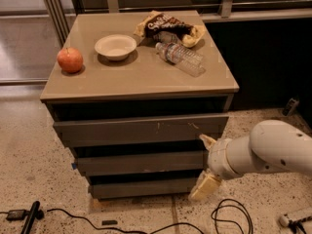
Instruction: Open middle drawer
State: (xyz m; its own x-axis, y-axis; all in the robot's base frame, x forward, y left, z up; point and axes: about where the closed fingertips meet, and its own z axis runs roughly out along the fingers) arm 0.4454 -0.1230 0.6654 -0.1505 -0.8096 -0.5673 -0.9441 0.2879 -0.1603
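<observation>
Grey-brown cabinet (pixel 141 77), three fronts stacked. White arm (pixel 273 152) just right of the cabinet. Middle drawer (pixel 141 163), second front down the cabinet's face, apparently shut. Gripper (pixel 205 164) at the cabinet's right front edge, spread wide, holding nothing, one finger above and one below the middle drawer's right end; contact impossible to tell. On the cabinet's top: bottle (pixel 180 58), chip bag (pixel 168 27), bowl (pixel 115 47), apple (pixel 70 60).

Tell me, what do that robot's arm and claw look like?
The arm is a thick, smooth white tube with a darker ring at the wrist. Its claw, at the middle drawer's right end, has two flat cream-yellow fingers. No cables show.
</observation>
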